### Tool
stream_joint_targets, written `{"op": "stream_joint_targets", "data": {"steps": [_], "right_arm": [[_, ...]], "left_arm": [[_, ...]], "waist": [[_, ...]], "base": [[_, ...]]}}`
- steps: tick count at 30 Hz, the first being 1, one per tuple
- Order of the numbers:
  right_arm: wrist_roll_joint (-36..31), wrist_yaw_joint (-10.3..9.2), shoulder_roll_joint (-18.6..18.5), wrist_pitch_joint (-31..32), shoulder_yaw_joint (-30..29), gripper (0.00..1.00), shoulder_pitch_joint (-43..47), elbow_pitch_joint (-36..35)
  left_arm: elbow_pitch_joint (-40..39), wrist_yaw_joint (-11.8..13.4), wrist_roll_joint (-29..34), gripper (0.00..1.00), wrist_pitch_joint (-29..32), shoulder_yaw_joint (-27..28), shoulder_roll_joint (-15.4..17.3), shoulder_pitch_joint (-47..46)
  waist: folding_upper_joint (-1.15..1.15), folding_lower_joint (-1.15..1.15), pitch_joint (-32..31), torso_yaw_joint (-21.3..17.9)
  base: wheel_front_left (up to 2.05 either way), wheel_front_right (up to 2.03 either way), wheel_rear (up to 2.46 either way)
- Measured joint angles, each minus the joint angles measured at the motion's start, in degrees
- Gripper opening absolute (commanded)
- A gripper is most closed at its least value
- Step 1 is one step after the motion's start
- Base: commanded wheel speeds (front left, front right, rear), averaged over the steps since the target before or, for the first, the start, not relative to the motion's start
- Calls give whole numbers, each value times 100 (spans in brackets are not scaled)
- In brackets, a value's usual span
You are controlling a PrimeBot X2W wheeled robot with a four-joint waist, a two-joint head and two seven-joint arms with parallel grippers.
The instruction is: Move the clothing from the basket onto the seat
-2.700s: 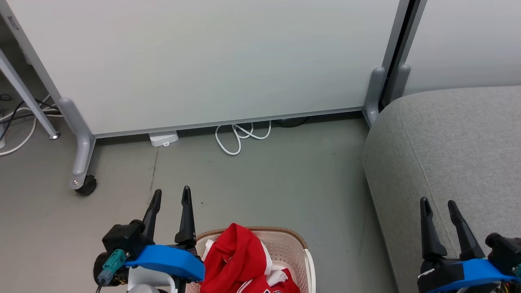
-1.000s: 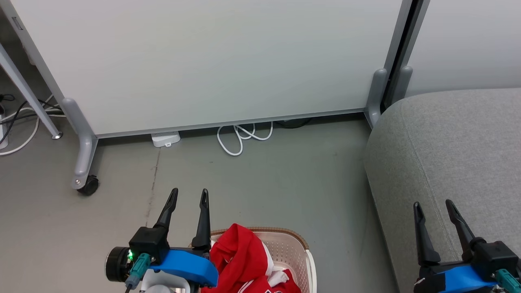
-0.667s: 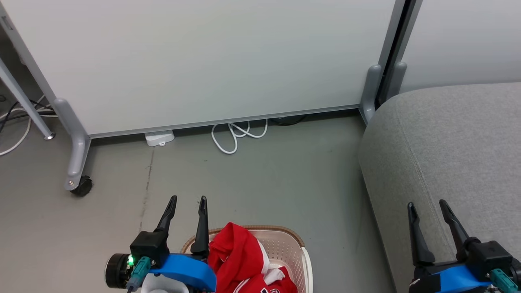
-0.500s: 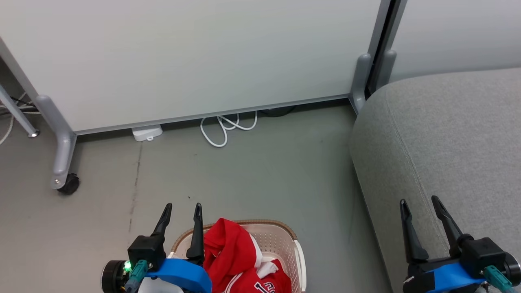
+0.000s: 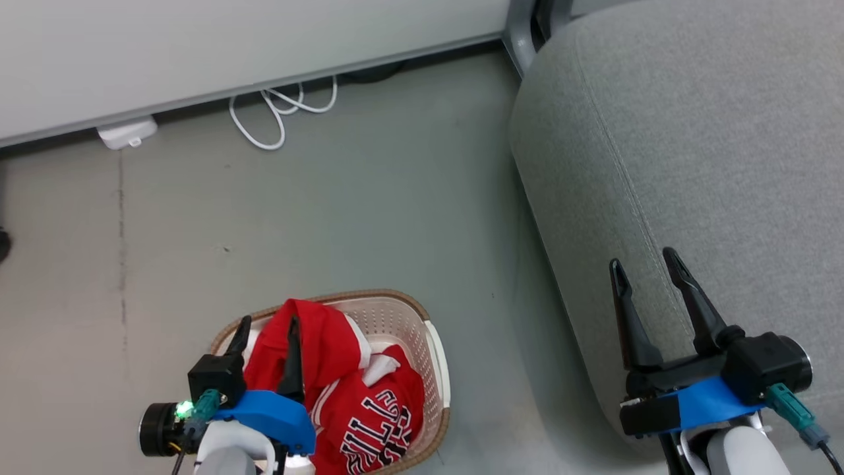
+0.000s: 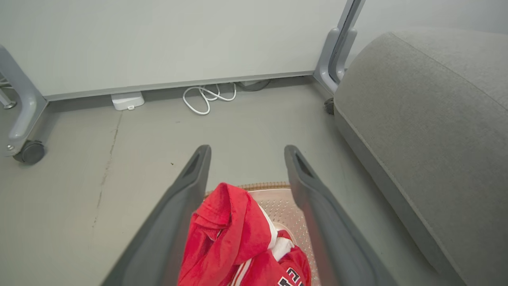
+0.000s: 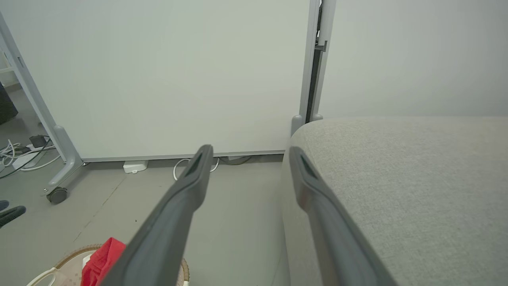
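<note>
Clothing (image 5: 343, 369): red with white trim. Top piece (image 5: 323, 343) plain red. Lower piece (image 5: 376, 422) has black-and-white lettering and white stripes.
Basket (image 5: 395, 323): cream, dotted all over with perforations; brown woven-look rim.
Seat (image 5: 692, 132): grey woven texture, seam in the same grey.
Floor (image 5: 369, 218): dull grey-green, one thin dark line.
Cable (image 5: 277, 112): white.
Panel (image 5: 198, 46): pale grey-white.
Left gripper (image 5: 269, 323): black fingers, blue cover, green light, teal plug.
Right gripper (image 5: 643, 258): black fingers, blue cover, teal plug.
</note>
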Motion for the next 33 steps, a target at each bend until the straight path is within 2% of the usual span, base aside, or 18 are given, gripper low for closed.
{"op": "stream_joint_targets", "data": {"steps": [7,17,22,33], "right_arm": [[341,0,-3,0,397,100,-420,-192],[616,0,-5,0,559,100,-790,-437],[734,0,-5,0,634,100,-873,-487],[881,0,-4,0,868,100,-1111,-608]], "left_arm": [[535,46,5,100,0,246,210,-435],[1104,157,56,100,0,380,430,-1145],[1252,299,58,100,0,479,546,-1324],[1479,321,71,100,0,535,647,-1728]], "waist": [[0,0,804,-396],[0,1,1904,-846],[0,1,2383,-977],[0,0,3094,-1061]], "base": [[0,0,0],[0,0,0],[0,0,0],[0,0,0]]}}
